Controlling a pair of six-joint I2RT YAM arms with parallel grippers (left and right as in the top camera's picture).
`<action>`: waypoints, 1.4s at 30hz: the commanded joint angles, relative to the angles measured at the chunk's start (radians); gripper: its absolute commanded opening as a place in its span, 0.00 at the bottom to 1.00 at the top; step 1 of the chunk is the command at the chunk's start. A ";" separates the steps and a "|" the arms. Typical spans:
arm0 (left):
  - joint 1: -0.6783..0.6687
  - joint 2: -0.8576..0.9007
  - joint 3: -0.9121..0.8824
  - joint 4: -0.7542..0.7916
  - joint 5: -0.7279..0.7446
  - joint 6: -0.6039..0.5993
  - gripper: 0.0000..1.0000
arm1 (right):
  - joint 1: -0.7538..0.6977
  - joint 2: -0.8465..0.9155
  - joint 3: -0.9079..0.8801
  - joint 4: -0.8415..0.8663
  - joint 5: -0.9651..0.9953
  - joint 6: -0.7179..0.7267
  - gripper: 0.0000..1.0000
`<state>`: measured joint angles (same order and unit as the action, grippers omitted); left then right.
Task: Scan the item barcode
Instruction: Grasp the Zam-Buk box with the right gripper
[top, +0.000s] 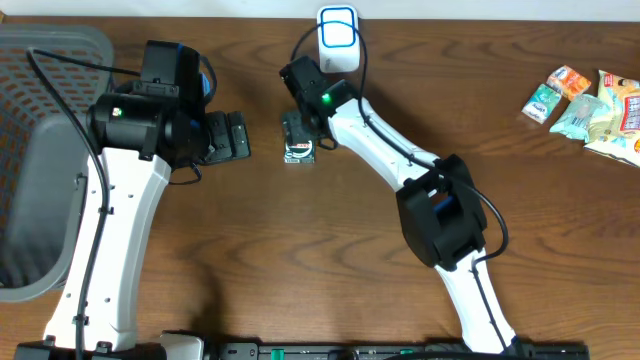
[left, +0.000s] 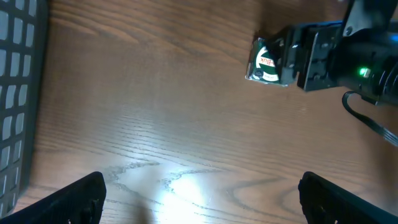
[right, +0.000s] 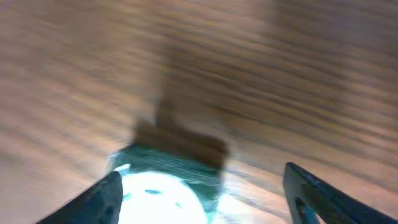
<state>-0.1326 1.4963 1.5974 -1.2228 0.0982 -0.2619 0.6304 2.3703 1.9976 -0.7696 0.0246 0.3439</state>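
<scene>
Currently I find the small green-and-white packet (top: 300, 153) lying flat on the wooden table (top: 450, 90), just on the robot's side of the white-and-blue scanner (top: 338, 38) and slightly to its left. The right gripper (top: 299, 134) sits low over the packet. Its fingers (right: 311, 193) stand apart with the packet between them, and a gap shows beside one finger. The right wrist view is blurred, so I cannot tell whether the other finger touches the packet. The left gripper (top: 232, 137) is further left of the scanner, near the packet but apart from it, its fingers (left: 78, 199) spread wide over bare wood. A grey basket (top: 50, 60) lies far left of the scanner. A cluster of snack packets (top: 590, 105) lies well to its right.
</scene>
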 joint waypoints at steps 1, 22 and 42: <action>0.002 0.000 0.003 0.000 -0.006 0.003 0.98 | 0.017 -0.049 -0.008 -0.013 -0.069 -0.005 0.78; 0.002 0.000 0.003 0.000 -0.006 0.003 0.98 | 0.036 0.057 -0.014 -0.040 -0.025 0.188 0.82; 0.002 0.000 0.003 0.000 -0.006 0.003 0.98 | 0.020 0.059 -0.003 -0.066 -0.011 0.171 0.57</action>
<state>-0.1326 1.4963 1.5974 -1.2228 0.0982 -0.2619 0.6632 2.4191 1.9934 -0.8158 0.0174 0.5159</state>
